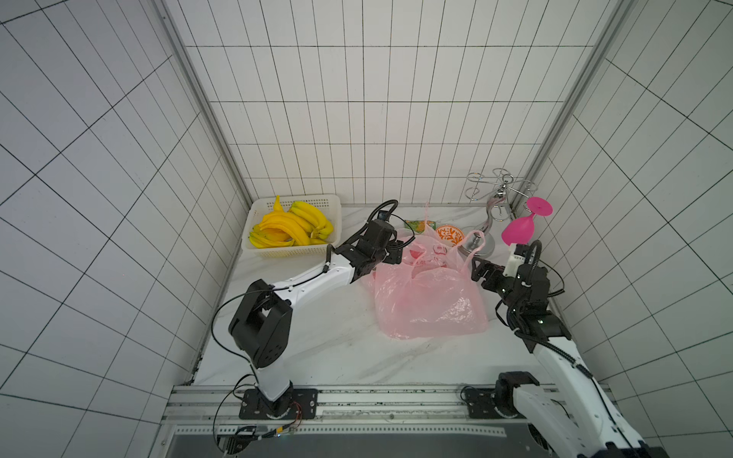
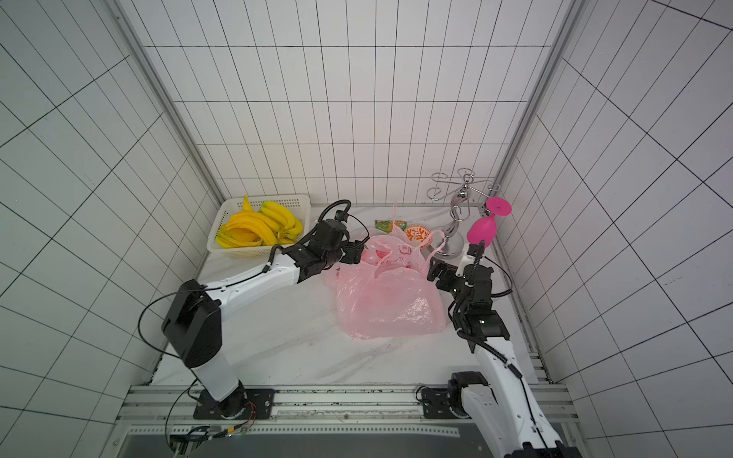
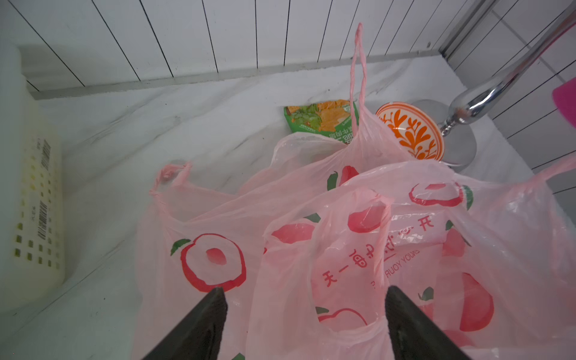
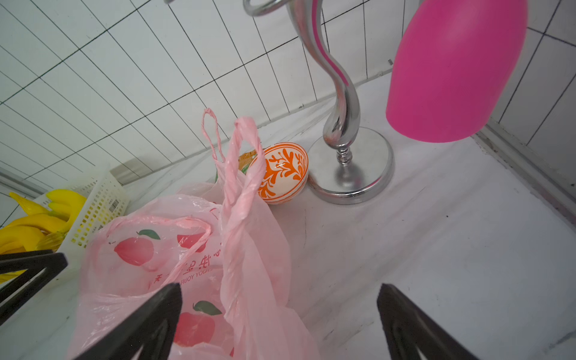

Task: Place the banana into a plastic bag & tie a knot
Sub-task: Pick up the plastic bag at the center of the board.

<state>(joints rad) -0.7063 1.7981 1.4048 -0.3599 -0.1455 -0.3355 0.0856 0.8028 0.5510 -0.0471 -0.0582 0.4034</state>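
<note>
Judging by what shows, the task has barely started. Well out from the left jaws, on their side away from the bag, the basket (image 1: 285, 252) holds all the bananas (image 1: 291, 228), and no yellow shows through the pink film. The bunches lie flat and curved. Their long axes run roughly along the basket's length, and the stalk ends seem to gather on the side nearest the left jaws. One banana tip sticks up at the far rim.

The left jaws stand apart, gripping nothing. The left wrist view shows them straddling printed film at the mouth of the plastic bag (image 1: 430, 301), with one handle strip (image 3: 385, 237) running up between them. The bag lies slumped on the table (image 1: 317, 337) between the two pairs of jaws. Its long axis runs from the closed bottom behind them to the mouth at their tips, so the opening faces away from the arms. One thin handle loop (image 3: 357, 71) stands upright ahead of the left jaws.

The right jaws are wide and empty, just beside the bag's other edge. A twisted handle (image 4: 246, 162) rises just ahead of them, nearer their bag-side finger.

Still to do, I judge: spread the mouth, fetch a banana, slide it in, then knot the handles.
</note>
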